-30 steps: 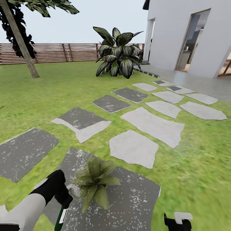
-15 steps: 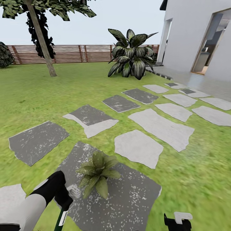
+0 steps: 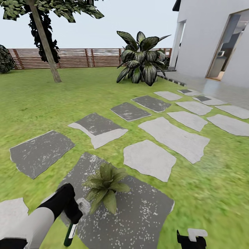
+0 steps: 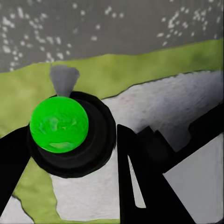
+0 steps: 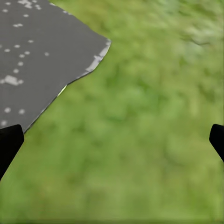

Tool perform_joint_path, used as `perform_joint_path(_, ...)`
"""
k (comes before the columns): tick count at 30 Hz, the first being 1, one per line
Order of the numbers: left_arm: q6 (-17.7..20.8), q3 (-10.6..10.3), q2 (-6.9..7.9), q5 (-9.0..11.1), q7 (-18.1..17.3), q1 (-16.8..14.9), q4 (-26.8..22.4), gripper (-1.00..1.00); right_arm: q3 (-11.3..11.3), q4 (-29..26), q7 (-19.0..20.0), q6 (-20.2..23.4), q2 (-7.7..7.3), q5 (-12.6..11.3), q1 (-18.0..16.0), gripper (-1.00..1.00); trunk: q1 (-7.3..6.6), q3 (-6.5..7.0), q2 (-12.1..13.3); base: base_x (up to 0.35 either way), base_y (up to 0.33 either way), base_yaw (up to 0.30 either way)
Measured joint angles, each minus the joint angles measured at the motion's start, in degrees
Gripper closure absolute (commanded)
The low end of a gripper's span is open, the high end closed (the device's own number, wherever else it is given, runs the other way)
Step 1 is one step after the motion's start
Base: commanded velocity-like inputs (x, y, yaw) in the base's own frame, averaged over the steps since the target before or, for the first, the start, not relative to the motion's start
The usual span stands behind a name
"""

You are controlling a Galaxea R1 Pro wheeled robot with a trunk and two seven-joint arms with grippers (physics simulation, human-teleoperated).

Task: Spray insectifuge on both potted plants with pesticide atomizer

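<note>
1. Since half a second ago the head view holds steady, so the base has stopped turning; the left pincer (image 3: 74, 216) has lifted slightly toward the potted plant (image 3: 105, 188).
2. It grips the pesticide atomizer (image 3: 71, 231), whose pale spray head sits just beside the leaves, over the dark paving slab (image 3: 145, 211).
3. The right pincer (image 3: 192, 238) hangs spread wide and empty over the lawn (image 5: 140, 140).
4. Spraying this plant looks imminent.

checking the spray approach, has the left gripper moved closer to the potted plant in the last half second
Yes. The left gripper holding the pesticide atomizer has shifted right toward the potted plant, which sits unchanged on its dark paving stone.
</note>
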Motion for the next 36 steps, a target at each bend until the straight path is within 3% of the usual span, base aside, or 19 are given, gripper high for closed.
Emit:
perform_joint_path(5,3.0,-0.2,-1.18,-0.2,0.1,-2.2,-0.5,1.0,0.0,0.1,0.0,0.0,0.0,0.0,0.0,-1.0,0.0,0.0,0.0,0.0,0.0,0.033)
perform_joint_path(14,3.2,0.0,-1.07,-0.2,0.4,-1.8,-0.4,1.0,0.0,0.1,0.0,0.0,0.0,0.0,0.0,-1.0,0.0,0.0,0.0,0.011,-0.011,0.256)
perform_joint_path(24,3.2,0.0,-1.2,-0.1,0.4,-1.8,-0.4,1.0,0.0,0.0,0.0,0.0,0.0,0.0,0.0,-1.0,-0.01,0.0,0.0,0.158,-0.204,0.157)
perform_joint_path(36,3.5,-0.5,-1.17,-0.4,0.0,-2.7,-0.5,1.0,0.0,0.1,0.0,0.0,0.0,0.0,0.0,-1.0,0.0,0.0,0.0,-0.13,-0.141,0.146)
